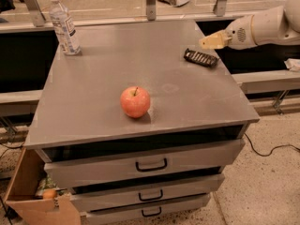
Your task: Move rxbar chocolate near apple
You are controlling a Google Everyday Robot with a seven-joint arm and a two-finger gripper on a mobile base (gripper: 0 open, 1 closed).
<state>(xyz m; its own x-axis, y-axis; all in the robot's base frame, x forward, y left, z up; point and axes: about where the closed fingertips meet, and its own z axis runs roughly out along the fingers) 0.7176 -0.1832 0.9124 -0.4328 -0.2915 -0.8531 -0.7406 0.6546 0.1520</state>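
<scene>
Rxbar chocolate lies flat on the gray table at the upper right of the frame, well apart from the apple (red, near the middle), and the gripper hangs just above it, spread or pressed together I cannot tell.

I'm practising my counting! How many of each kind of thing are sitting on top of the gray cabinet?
apple: 1
water bottle: 1
rxbar chocolate: 1
Total: 3
The gripper is not counted. It is at the far right edge of the cabinet, just behind the rxbar chocolate.
</scene>
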